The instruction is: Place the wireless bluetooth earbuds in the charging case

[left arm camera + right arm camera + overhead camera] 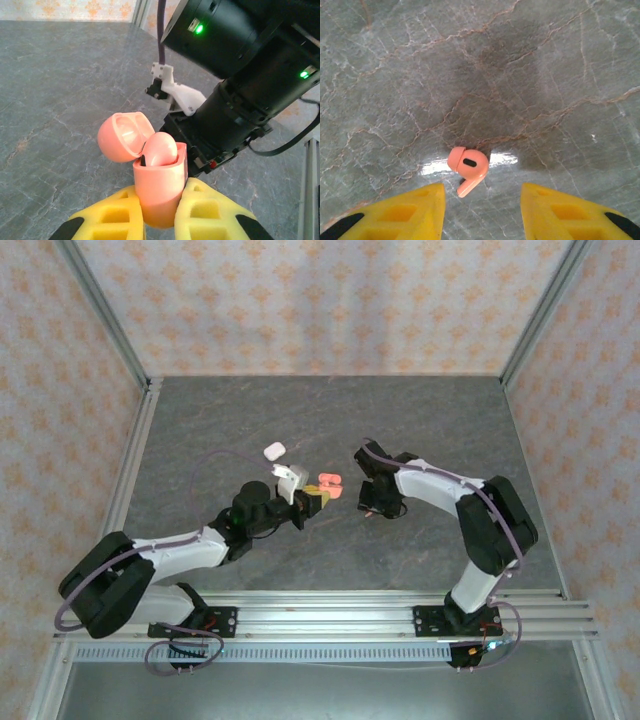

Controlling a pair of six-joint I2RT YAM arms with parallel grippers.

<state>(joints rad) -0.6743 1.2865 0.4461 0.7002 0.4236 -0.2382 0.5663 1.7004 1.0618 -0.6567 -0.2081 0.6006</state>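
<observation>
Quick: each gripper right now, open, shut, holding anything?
Left gripper: closed on the pink case.
Right gripper: open, empty, a pink earbud lying loose near it.

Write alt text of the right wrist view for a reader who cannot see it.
A coral-pink earbud lies on the grey marbled table, just ahead of the open right pincer, whose two yellow fingers do not touch it.

Tight grip in left pincer (160,220); right pincer (480,210) apart, face-down.
</observation>
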